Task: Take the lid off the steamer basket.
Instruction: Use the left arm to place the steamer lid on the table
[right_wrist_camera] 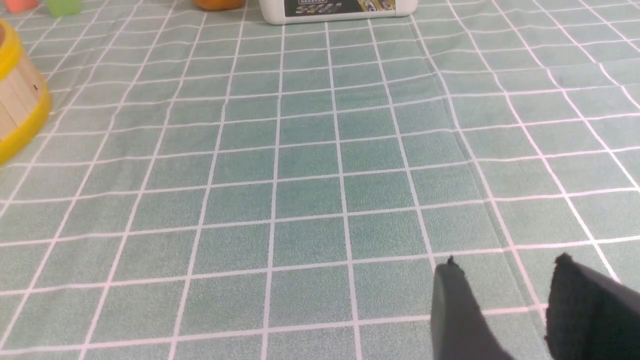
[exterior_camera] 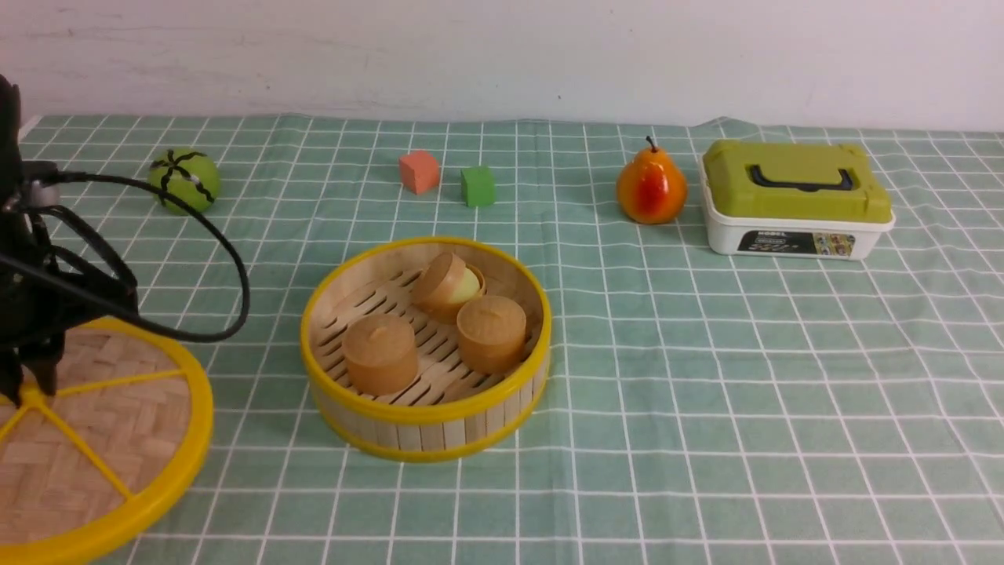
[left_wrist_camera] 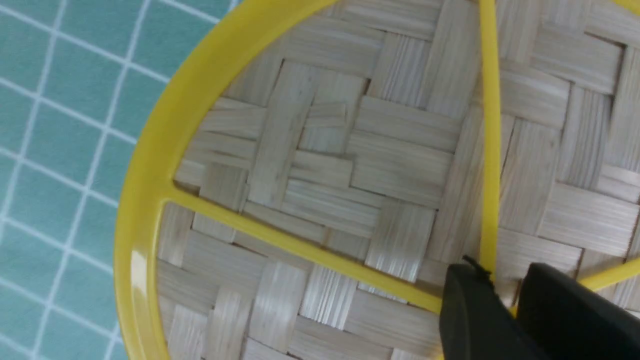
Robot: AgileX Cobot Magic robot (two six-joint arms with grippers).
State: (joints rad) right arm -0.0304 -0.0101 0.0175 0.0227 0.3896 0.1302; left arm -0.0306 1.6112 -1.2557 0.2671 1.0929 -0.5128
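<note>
Directly beneath the left gripper (exterior_camera: 30,390): lid (exterior_camera: 102,439), held above the tablecloth (exterior_camera: 706,377). Right of the gripper: steamer basket (exterior_camera: 427,430), three round pots (exterior_camera: 380,353) inside. Behind the gripper: striped ball (exterior_camera: 184,179). Farther right, behind the basket: two cubes (exterior_camera: 420,171), pear (exterior_camera: 651,192), handled box (exterior_camera: 796,212).

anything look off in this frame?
The rear pot in the basket lies tipped on its side, pale green showing inside. The other two pots stand upright. Nothing else stands out.
</note>
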